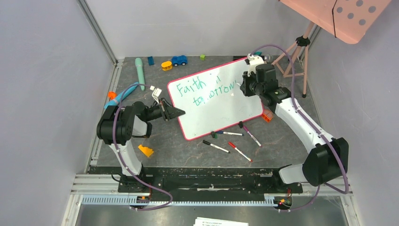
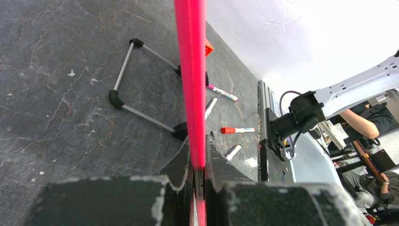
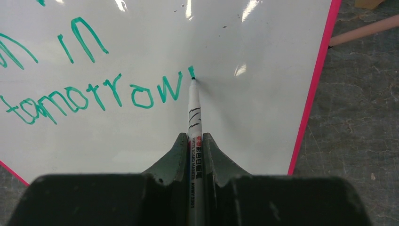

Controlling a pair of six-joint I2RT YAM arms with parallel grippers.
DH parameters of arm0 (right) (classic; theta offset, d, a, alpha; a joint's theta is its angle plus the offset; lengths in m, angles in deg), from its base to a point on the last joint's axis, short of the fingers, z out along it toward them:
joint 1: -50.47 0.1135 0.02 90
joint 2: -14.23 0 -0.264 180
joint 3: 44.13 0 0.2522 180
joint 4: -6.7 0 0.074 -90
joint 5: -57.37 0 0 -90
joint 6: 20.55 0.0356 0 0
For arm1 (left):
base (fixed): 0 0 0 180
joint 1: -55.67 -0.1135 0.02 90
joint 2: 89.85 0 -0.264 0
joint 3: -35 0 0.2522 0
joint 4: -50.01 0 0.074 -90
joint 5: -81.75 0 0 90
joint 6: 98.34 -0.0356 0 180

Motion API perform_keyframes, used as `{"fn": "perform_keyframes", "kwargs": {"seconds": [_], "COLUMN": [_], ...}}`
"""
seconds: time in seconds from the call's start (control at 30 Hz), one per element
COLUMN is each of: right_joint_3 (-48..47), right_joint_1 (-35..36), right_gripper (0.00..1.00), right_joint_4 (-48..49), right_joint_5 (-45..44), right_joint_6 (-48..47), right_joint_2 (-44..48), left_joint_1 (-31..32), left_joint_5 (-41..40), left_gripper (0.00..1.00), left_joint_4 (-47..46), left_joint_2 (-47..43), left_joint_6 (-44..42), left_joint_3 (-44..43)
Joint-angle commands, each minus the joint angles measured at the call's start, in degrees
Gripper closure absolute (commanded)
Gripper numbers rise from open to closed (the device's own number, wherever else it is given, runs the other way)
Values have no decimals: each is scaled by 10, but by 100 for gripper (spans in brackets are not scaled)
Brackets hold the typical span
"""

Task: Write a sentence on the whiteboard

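Observation:
The whiteboard (image 1: 235, 109), white with a pink-red rim, lies tilted in the middle of the table. Green words "Faith in tomorrow" (image 1: 205, 90) run across it in two lines. My left gripper (image 1: 175, 112) is shut on the board's left rim (image 2: 192, 84), which runs edge-on between the fingers in the left wrist view. My right gripper (image 1: 244, 87) is shut on a white marker (image 3: 195, 117). Its tip touches the whiteboard (image 3: 254, 108) just right of "tomorrow" (image 3: 94, 96), beside a short green stroke (image 3: 191, 71).
Several loose markers (image 1: 233, 141) lie in front of the board. Toy blocks, a blue car (image 1: 179, 60) and a teal handle (image 1: 139, 73) sit at the back. An orange block (image 1: 146, 150) lies front left. A pink tripod (image 1: 296, 56) stands at right.

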Motion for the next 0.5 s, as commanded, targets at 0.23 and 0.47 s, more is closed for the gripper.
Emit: {"fn": "perform_keyframes", "kwargs": {"seconds": [0.23, 0.47], "right_joint_3": [-29, -27], "right_joint_1": [-16, -22], "right_gripper": [100, 100], "right_joint_4": [-20, -19], "right_joint_5": [23, -1], "right_joint_6": [-15, -13], "right_joint_2": [46, 30], "left_joint_1": [12, 11], "left_joint_5": [64, 64], "left_gripper": [98, 98], "left_joint_4": [-36, -36], "left_joint_2": [13, 14], "left_joint_6": [-69, -68], "left_joint_3": [0, -2]}}
